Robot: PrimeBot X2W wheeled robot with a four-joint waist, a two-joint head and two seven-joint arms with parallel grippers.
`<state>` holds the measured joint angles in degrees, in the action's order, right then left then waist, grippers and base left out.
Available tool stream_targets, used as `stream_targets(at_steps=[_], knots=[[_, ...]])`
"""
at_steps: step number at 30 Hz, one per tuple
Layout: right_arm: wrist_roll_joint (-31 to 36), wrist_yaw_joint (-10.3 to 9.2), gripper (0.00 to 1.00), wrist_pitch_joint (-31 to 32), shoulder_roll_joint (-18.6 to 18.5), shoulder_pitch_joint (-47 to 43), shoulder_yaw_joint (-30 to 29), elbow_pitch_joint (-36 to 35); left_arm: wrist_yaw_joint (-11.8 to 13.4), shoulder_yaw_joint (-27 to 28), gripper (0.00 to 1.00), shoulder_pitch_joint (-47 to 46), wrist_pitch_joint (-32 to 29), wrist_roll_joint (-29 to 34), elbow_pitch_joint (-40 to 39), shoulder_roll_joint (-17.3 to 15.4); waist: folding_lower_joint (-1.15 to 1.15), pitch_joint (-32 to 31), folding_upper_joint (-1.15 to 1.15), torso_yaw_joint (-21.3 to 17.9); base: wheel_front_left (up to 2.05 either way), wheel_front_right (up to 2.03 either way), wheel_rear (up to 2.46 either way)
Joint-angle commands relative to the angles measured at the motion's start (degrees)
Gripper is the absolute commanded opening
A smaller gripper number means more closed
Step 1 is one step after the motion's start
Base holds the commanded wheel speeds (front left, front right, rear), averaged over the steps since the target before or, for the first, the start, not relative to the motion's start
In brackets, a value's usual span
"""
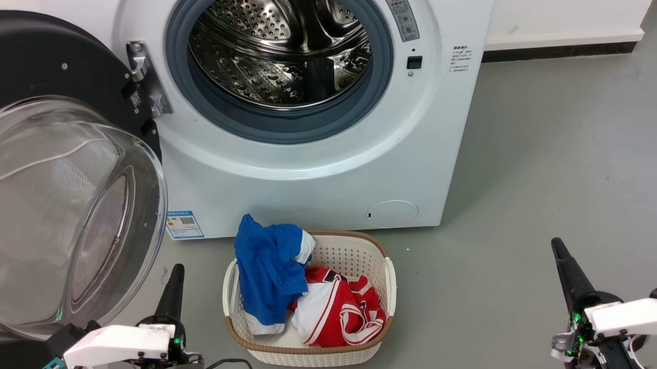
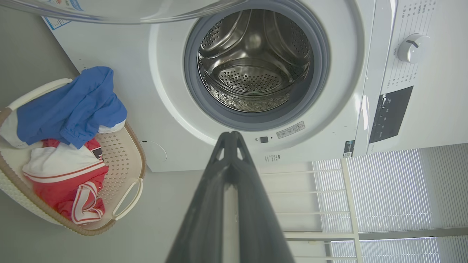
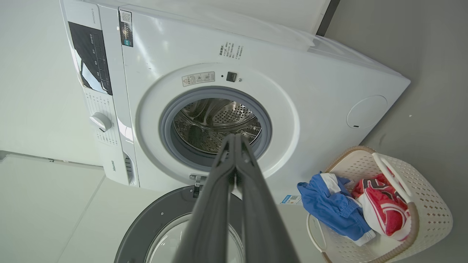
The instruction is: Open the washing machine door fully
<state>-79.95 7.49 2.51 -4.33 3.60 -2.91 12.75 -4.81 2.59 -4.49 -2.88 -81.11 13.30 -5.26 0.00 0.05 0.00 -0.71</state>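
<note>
Door (image 1: 60, 177) stands swung open on the robot's left of the washer (image 1: 318, 190), hung from the metal hinge (image 1: 147, 79) at the left edge of the opening. Its black rim is turned well away from the front panel and its glass bowl (image 1: 73, 226) bulges out toward the basket side. From the right wrist the door (image 3: 153, 226) shows below the opening, and from the left wrist the bowl's clear edge (image 2: 128, 9) crosses the top. The steel drum (image 1: 280, 49) is fully exposed inside its grey gasket (image 1: 283, 129). Left gripper (image 1: 176, 274) sits low, just beside the bowl's lower edge with floor showing between them. Its fingers are pressed together at the tips, holding nothing, and it points at the washer front below the opening (image 2: 231, 137). Right gripper (image 1: 557, 246) is well apart on the right over bare floor (image 1: 526, 199), fingers likewise closed tip to tip and empty, aimed at the opening's lower rim (image 3: 234, 138). A white basket (image 1: 389, 270) stands on the floor just before the washer, between the two grippers. A blue garment (image 1: 268, 268) is draped over its left rim, and a red garment (image 1: 344, 312) lies inside.
</note>
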Motion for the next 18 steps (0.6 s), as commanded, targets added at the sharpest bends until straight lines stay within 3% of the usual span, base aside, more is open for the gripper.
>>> stream_targets(at_steps=[1,18], knots=[[-1.5,0.0,0.0,0.3,-0.2,1.4,-0.2,-0.1,-0.5,0.6,0.0,-1.1,-0.3,-1.2,0.0,0.1,0.0,0.0,0.0,0.0,0.0,0.0,0.0],[-8.4,0.0,0.0,1.6,0.0,2.2,-1.1,0.7,-1.9,2.5,0.0,-1.7,-2.1,-6.9,0.4,1.4,0.0,0.1,0.0,0.4,0.0,0.0,0.0]])
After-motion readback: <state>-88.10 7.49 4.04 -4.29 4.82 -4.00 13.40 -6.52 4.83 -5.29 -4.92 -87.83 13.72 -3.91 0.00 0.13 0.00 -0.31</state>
